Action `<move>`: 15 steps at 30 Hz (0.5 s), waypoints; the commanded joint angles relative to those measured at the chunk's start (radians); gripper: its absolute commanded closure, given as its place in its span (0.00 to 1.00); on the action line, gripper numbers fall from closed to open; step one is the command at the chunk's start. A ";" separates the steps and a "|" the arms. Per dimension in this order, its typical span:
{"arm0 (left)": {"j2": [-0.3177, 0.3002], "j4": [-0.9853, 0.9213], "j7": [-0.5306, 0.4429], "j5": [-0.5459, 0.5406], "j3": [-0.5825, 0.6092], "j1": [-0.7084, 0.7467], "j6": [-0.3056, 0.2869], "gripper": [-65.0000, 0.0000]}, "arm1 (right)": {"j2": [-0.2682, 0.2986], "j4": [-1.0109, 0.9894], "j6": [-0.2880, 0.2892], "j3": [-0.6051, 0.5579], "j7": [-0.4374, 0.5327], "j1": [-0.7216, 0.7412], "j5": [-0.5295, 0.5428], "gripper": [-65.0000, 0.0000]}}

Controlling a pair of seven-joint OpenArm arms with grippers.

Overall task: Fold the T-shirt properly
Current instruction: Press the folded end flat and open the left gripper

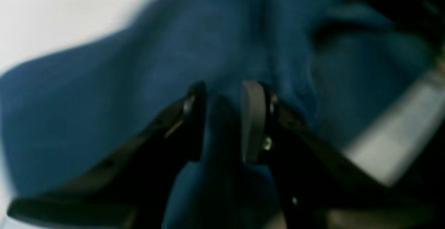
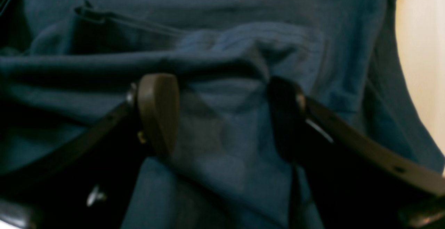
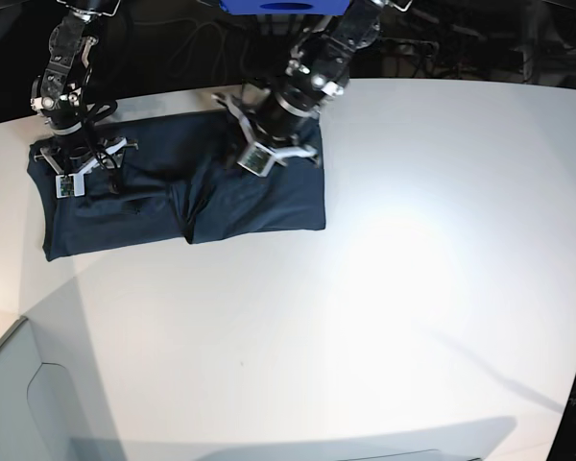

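No writing or label can be read on the cloth from any view. The T-shirt (image 3: pixel 173 197) lies as a long dark band across the far left part of the white table (image 3: pixel 384 288), bunched into a ridge near its middle, with its near edge running roughly straight.

The left gripper (image 1: pixel 224 117) is raised over the shirt's right half, near the far edge — its two fingers stand close together with a fold of blue cloth seen between them. The right gripper (image 2: pixel 222 117) hangs over the shirt's left end, its fingers well apart — a rumpled fold of cloth lies between them, but neither pad presses on it.

In the right wrist view a strip of bare table shows just beyond the shirt's edge. Towards the viewer and off to the right the tabletop is wide and bare, while the far edge of the table sits just behind both arms.
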 commanded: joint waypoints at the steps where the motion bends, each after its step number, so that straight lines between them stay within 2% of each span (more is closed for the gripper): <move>1: 0.009 0.002 -0.024 -0.005 0.033 -0.008 -0.003 0.74 | 0.006 0.011 0.000 0.002 -0.006 -0.001 -0.003 0.41; 6: 0.016 -0.026 -0.027 -0.005 0.153 -0.077 -0.003 0.74 | 0.006 0.012 0.000 0.002 -0.006 0.001 -0.003 0.40; 12: 0.020 0.069 -0.029 -0.005 0.173 -0.095 -0.003 0.74 | 0.006 0.066 0.000 0.012 -0.004 -0.001 -0.003 0.39; 15: 0.009 0.144 -0.027 -0.005 0.169 -0.092 0.001 0.74 | 0.006 0.130 0.000 0.029 -0.004 -0.004 -0.003 0.30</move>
